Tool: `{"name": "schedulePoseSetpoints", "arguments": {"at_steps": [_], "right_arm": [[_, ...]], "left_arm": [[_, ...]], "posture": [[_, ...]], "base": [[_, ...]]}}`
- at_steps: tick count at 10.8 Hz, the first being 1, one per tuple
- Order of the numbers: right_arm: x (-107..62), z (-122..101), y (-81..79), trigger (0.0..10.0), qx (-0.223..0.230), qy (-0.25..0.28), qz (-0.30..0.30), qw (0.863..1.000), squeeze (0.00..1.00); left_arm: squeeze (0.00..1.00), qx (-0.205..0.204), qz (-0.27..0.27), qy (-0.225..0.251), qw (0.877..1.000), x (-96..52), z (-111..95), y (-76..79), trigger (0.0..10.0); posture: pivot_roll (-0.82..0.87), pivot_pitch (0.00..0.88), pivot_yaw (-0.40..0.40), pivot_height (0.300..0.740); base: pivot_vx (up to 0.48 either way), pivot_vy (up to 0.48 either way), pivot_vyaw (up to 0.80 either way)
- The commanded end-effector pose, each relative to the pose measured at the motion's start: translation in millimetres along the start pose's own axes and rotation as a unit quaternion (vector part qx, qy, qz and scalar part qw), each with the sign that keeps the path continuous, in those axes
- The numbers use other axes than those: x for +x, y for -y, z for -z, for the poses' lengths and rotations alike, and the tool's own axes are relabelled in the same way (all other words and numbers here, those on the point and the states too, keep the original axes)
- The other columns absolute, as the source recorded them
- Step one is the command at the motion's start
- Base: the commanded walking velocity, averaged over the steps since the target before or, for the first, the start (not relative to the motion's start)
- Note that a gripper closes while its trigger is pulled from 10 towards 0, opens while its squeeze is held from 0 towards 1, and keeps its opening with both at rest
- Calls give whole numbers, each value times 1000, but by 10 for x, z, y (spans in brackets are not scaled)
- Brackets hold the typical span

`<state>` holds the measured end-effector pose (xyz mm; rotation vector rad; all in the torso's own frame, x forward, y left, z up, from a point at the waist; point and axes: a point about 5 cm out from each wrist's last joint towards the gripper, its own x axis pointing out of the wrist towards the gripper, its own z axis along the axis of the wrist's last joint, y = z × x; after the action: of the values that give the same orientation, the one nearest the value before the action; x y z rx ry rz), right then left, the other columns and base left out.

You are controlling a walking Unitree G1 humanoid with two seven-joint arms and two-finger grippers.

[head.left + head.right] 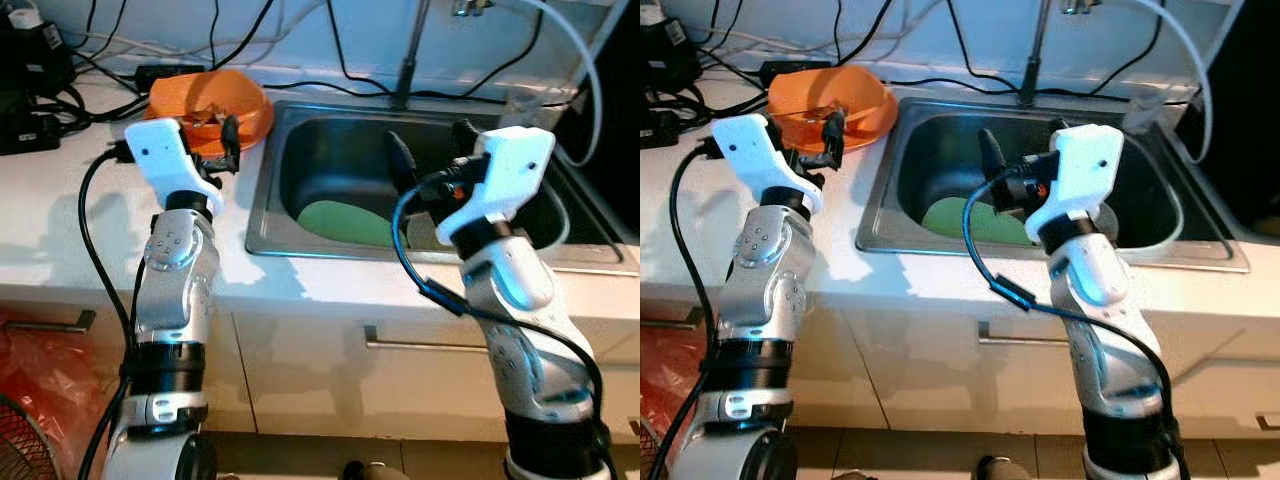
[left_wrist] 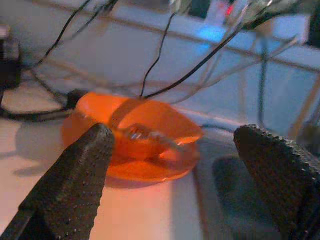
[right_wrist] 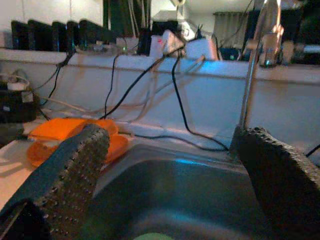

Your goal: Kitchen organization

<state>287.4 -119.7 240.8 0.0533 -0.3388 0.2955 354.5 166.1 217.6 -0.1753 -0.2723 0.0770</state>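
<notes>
approach step, judged: left gripper (image 1: 228, 148) spread wide just near of the orange bowl (image 1: 215, 102) on the counter (image 1: 60, 230) left of the sink (image 1: 300, 240), right gripper (image 1: 432, 160) wide above the green plate (image 1: 345, 222) in the basin, next calling for an advance and closure on a rim.

Both arms were silver, jointed tubes with black bands low down. Each wrist wore a white housing trailing a black cable. The left gripper (image 1: 228, 145) and right gripper (image 1: 432, 160) had long black fingers with studded pads.
</notes>
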Motion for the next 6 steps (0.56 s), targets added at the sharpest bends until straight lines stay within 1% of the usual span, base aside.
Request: {"name": "schedulePoseSetpoints", "arguments": {"at_steps": [1, 3, 4, 5, 6], "right_arm": [[-23, -24, 9, 10000, 0, -2, -1, 1000, 0], [-74, -48, -36, 10000, 23, -11, -18, 1000, 0], [-120, -74, -65, 10000, 30, -17, -28, 999, 0], [-137, -79, -73, 10000, 35, -21, -30, 999, 0], [-200, -103, -72, 10000, 43, -31, -28, 998, 0]], "left_arm": [[0, -5, -7, -7, 1000, 34, 10, -1, 10000], [0, -20, -29, -26, 999, 76, 87, -87, 10000], [0, -54, -54, -51, 996, 91, 176, -181, 10000], [0, -71, -71, -69, 993, 105, 252, -253, 10000], [0, -97, -96, -93, 986, 112, 358, -339, 10000]], "posture": [[-153, 135, -44, 740], [-172, 154, -50, 740], [-194, 173, -57, 740], [-204, 180, -59, 740], [-236, 208, -74, 740]], "base": [[0, 0, 0], [0, 0, 0], [0, 0, 0], [0, 0, 0], [0, 0, 0]]}}
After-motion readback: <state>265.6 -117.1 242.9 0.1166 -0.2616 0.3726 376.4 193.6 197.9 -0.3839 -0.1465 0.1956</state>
